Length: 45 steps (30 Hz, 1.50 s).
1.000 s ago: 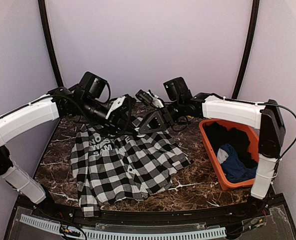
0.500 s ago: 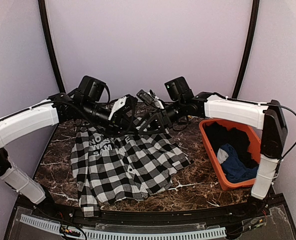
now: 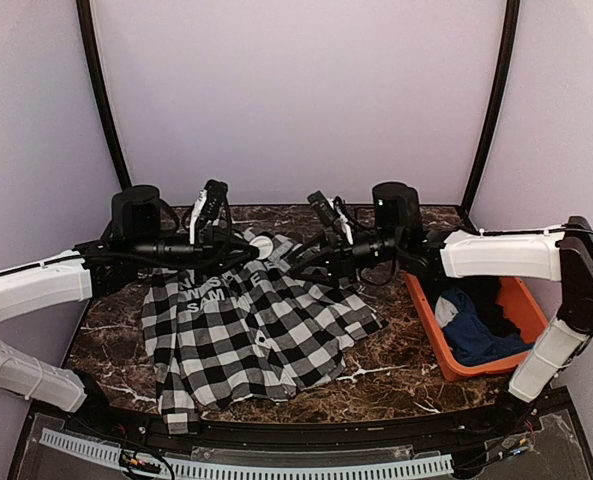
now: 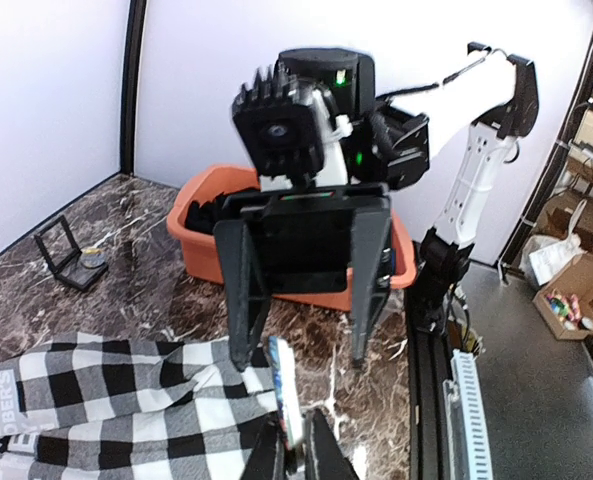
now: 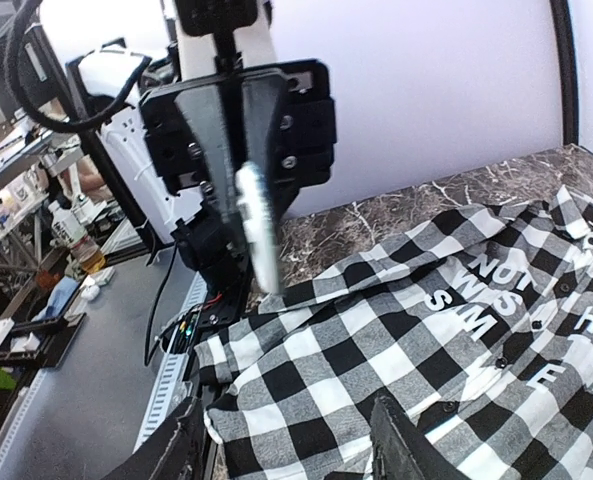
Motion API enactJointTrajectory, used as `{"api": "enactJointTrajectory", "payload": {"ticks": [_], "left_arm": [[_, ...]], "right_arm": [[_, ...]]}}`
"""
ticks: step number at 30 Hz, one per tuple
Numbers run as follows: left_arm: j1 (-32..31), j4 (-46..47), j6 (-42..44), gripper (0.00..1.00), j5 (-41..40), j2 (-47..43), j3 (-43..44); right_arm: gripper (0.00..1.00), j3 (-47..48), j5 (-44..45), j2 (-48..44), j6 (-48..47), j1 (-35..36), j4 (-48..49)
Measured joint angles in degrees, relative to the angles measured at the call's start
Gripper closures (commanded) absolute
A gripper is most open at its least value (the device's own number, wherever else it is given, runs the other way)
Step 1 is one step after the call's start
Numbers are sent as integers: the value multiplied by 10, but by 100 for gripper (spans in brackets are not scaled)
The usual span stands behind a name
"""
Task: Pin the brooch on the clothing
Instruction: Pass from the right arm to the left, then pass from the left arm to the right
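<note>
The left end effector [image 4: 296,457] pinches a thin white brooch [image 4: 284,392] edge-on. Below it, a black-and-white checked shirt [image 3: 246,335] with white lettering lies on the bench [image 3: 396,372]. Opposite, the right end effector [image 4: 301,358] gapes wide.

The top camera looks down from behind onto the table [image 3: 396,375]. Wrist cameras face each other closely, sharing the shirt [image 4: 96,400].
</note>
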Motion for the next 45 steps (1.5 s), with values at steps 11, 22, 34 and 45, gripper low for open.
{"api": "enactJointTrajectory", "payload": {"ticks": [11, 22, 34, 45], "left_arm": [[0, 263, -154, 99, 66, 31, -75], [12, 340, -201, 99, 73, 40, -89], [14, 362, -225, 99, 90, 60, -89], [16, 366, -229, 99, 87, 61, -89]], "right_arm": [[54, -34, 60, 19, 90, 28, 243], [66, -28, 62, 21, 70, 40, 247], [80, 4, 66, 47, 103, 40, 242], [100, 15, 54, 50, 115, 40, 238]]}}
